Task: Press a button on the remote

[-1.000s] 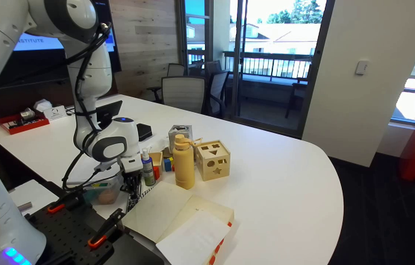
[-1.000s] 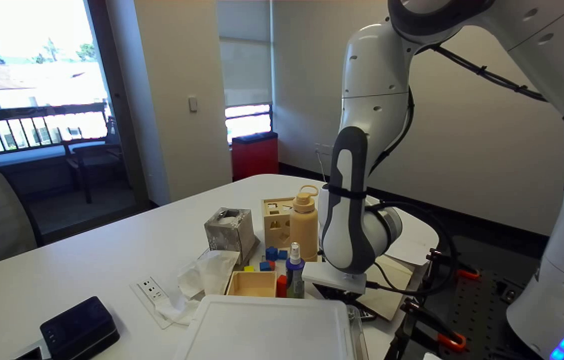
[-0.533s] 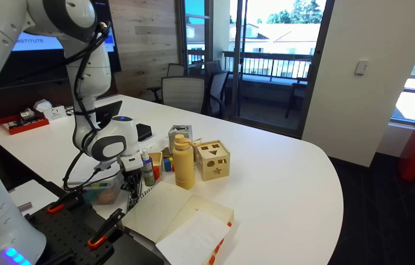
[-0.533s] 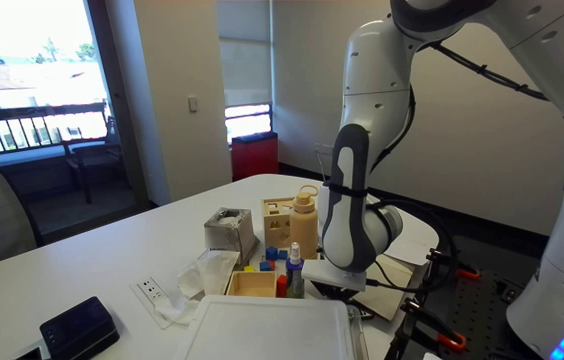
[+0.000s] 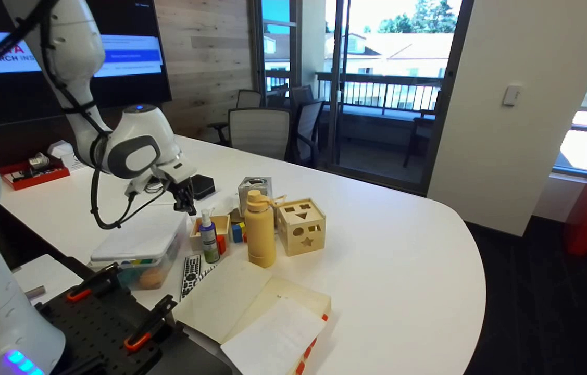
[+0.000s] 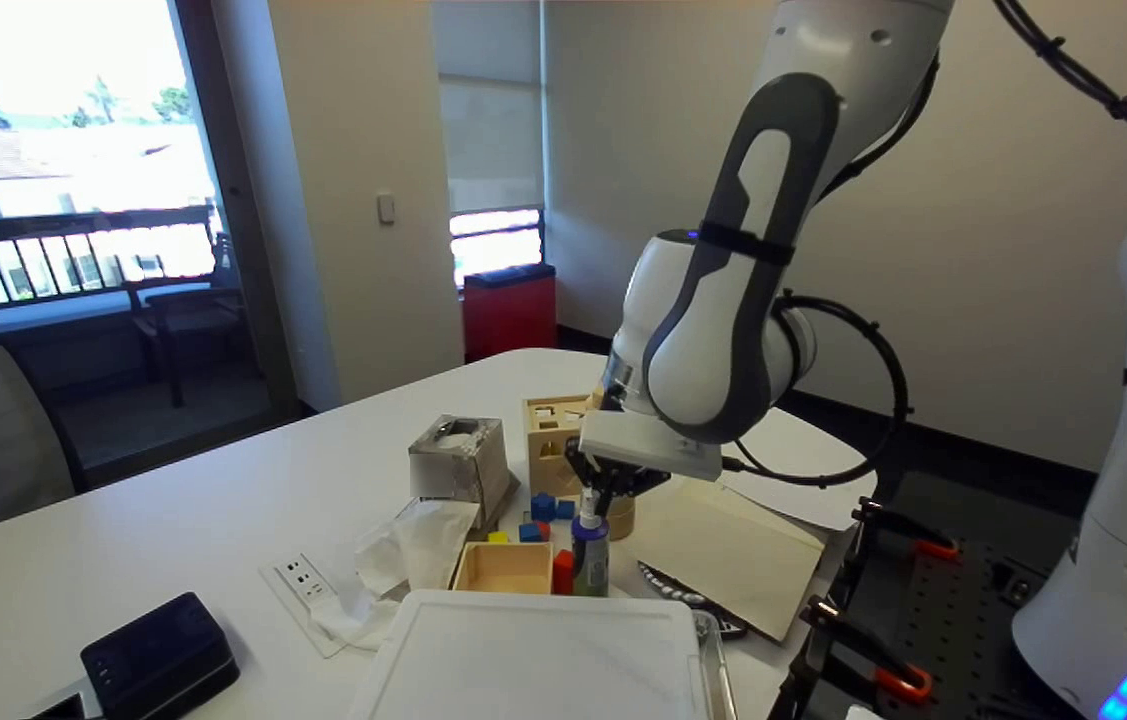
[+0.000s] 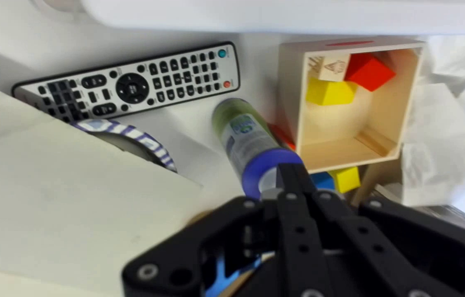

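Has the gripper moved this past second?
Yes, up: in an exterior view the gripper has risen from low beside the spray bottle to about level with its top.

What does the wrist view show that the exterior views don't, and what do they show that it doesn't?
Only the wrist view shows clearly the teal button and red button on the remote, and the red block and yellow block inside the open wooden box.

Only the exterior views show the chairs, the balcony railing and the white arm.

All of them share the spray bottle, the open wooden box, the tool and at least part of the remote.
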Motion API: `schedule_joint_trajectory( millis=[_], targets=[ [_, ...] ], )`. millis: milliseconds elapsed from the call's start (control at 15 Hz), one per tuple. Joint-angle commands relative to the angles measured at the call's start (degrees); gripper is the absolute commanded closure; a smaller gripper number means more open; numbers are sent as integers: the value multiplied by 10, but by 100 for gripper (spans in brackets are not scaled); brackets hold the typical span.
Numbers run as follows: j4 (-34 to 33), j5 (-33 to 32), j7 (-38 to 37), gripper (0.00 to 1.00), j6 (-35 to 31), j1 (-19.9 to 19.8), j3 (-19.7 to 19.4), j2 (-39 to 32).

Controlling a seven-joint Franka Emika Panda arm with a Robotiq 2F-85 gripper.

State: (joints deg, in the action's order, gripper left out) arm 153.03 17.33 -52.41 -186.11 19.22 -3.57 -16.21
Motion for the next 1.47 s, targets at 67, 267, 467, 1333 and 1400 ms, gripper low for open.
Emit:
schedule_joint_trajectory(
  millis=[67,267,467,1333,1400],
  targets=[
    [28,-37,4,100,80,146,-171,133],
    [-9,-171,-68,100,147,185,-260,159],
    [-57,-328,-184,100,275,177,-273,219],
    [-180,-204,-183,45,582,-99,97,325],
    [-184,-201,-182,36,586,-106,102,322]
  ],
)
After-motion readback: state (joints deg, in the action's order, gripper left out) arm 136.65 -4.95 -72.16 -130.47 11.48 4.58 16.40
